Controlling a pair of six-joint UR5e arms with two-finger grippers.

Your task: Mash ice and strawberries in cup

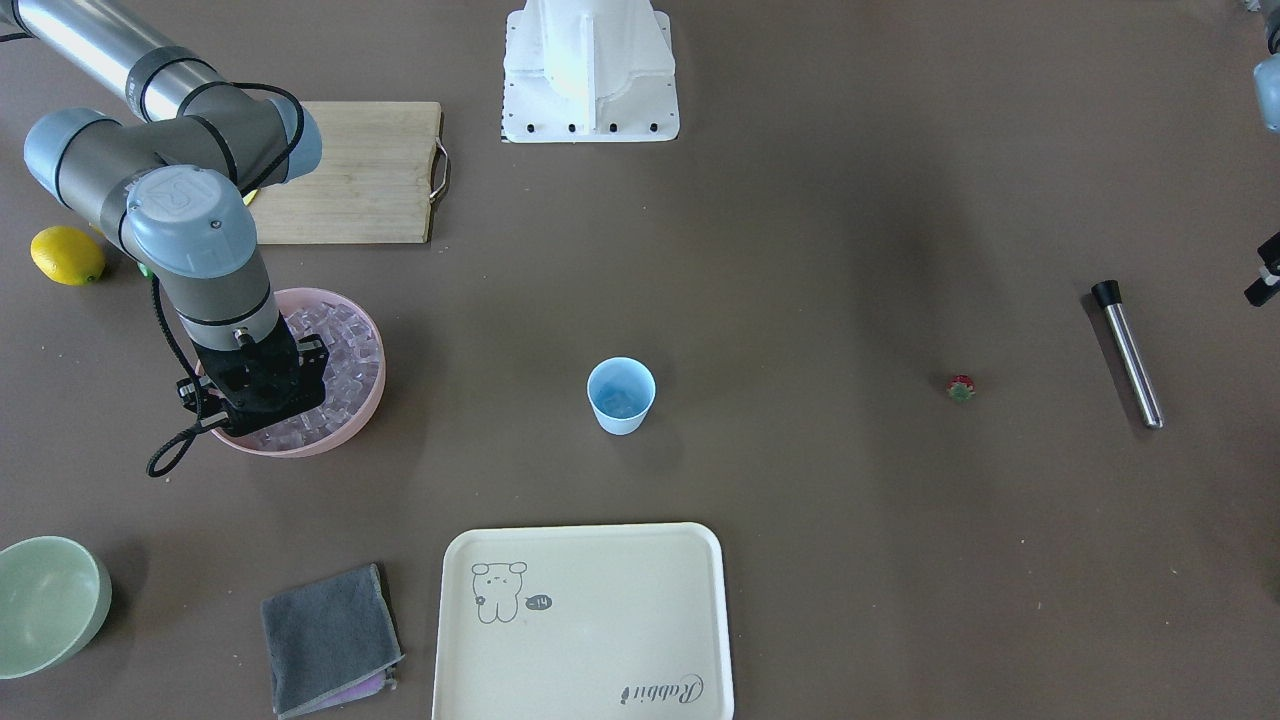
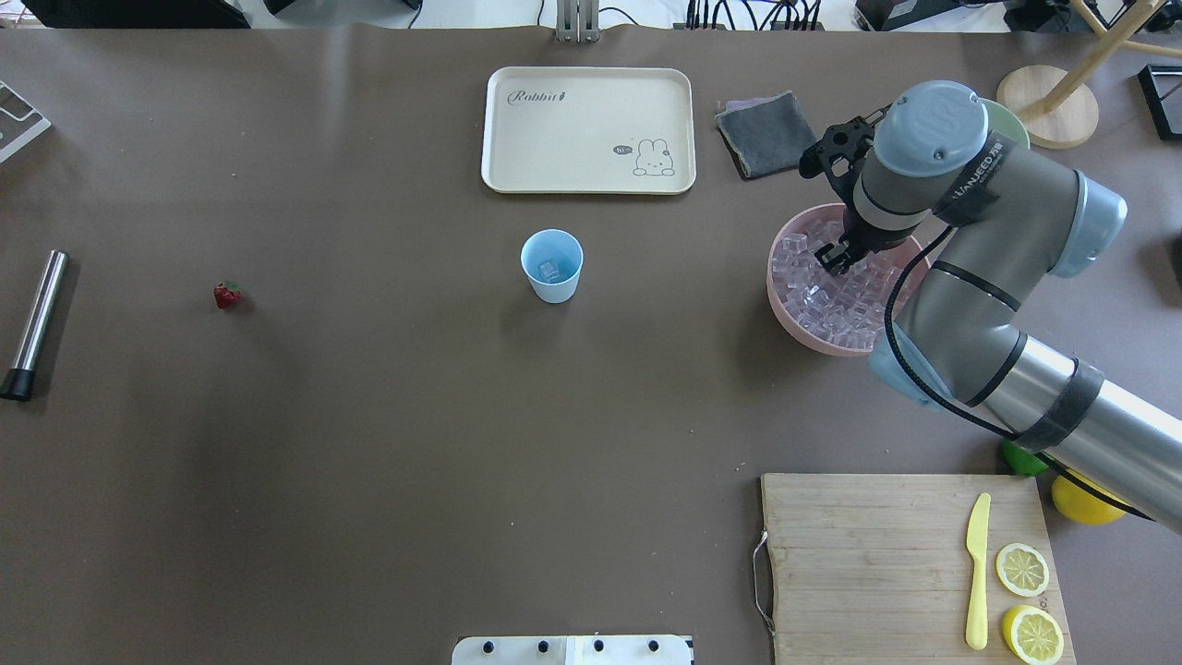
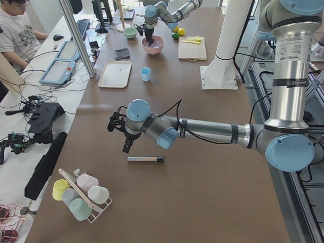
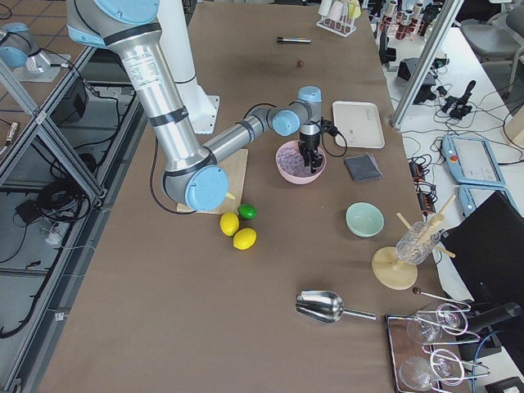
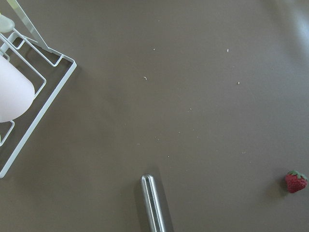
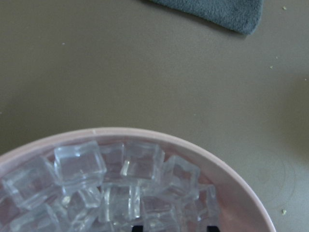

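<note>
Brown table covering [image 2: 369, 416] under everything. Largest on it is the right arm [image 2: 1016, 212], which comes in from its own side and bends down over the pink bowl [image 2: 780, 305]; the right gripper [image 2: 836, 259] points straight down with its tips sunk among the ice [image 2: 808, 277] heaped in that bowl. In the wrist view we note two dark fingertips [image 6: 137, 228] standing apart at the lower edge with cubes between them; whether they pinch one we cannot tell. Wooden cutting board [image 2: 868, 554] near the robot on the same side, carrying a yellow knife [image 2: 977, 573] and two lemon halves [image 2: 1021, 569]; two whole lemons [image 2: 1085, 503] and a lime [image 2: 1018, 458] sit just off its corner, partly hidden by the arm. Cream tray [image 2: 536, 139] at the far edge, grey cloth [image 2: 765, 137] beside it, just beyond the bowl. The cup [image 2: 552, 288] stands upright mid-table, well apart from the right gripper, with only bare table between them; we make out one cube inside it. A metal rod [image 2: 35, 319] with a black end lies flat out on the left side; the left gripper [image 3: 127, 146] hangs over it, wide open. The strawberry [image 2: 226, 295] lies on bare table between rod and cup, nearer the rod, well apart from the right gripper.
</note>
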